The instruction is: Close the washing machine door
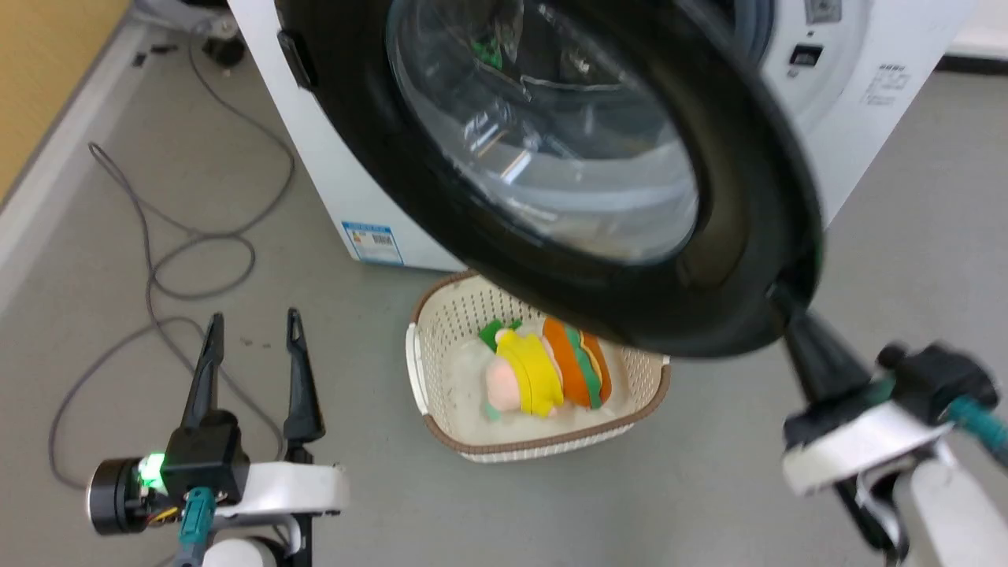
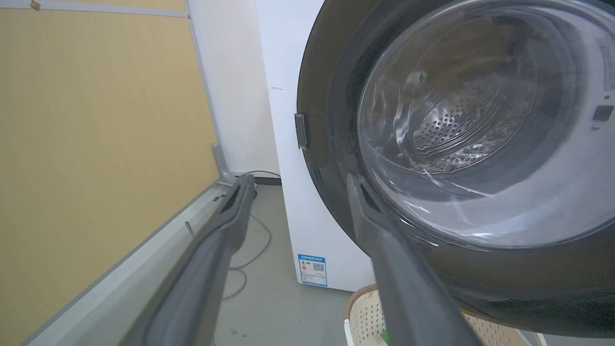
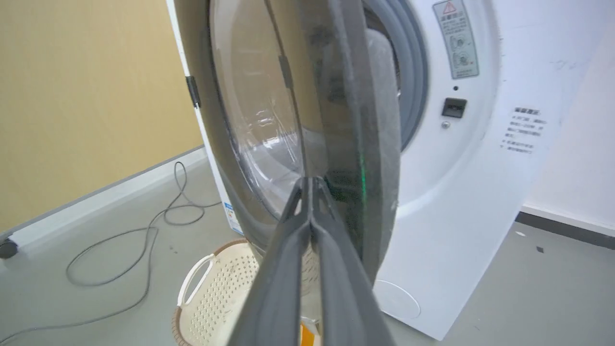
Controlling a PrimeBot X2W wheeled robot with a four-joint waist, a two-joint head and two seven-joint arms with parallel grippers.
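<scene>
We see grey floor (image 1: 331, 504), yellow wall (image 1: 47, 63), glossy washing machine door (image 1: 551, 157) ajar; left fingers (image 1: 203, 370) wide, right fingers (image 1: 819, 358) pinched together

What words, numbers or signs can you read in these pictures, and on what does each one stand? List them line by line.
No text is sharp enough to quote.
Blue sticker, low on the washing machine front: print and code are too small to read.
Grey label, high on that front: a red warning triangle shows, but the text is blurred.
Dark printed lines, right of that label: blurred.
</scene>
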